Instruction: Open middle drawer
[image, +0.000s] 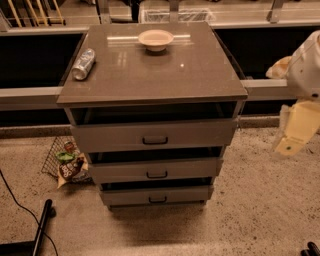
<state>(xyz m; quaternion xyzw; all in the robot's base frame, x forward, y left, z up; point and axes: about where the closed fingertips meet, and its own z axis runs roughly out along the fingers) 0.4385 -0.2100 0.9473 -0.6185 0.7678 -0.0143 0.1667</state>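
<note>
The gripper (310, 248) sits at the right side, about halfway down the view; whether it is open or closed I cannot tell. The cream arm (299, 120) hangs at the right, well apart from the cabinet (200, 75), probably so the drawer fronts stay in plain sight before any reach. The middle drawer (156, 170) is between a taller front above and a narrower one below, its dark handle (157, 174) centred; it looks not yet pulled out. On the glossy grey-brown top rest a bowl (156, 39) far back and a can (83, 63) lying at the left. A wire basket (67, 162) of packets stands on the speckled floor (260, 210) at the left.
</note>
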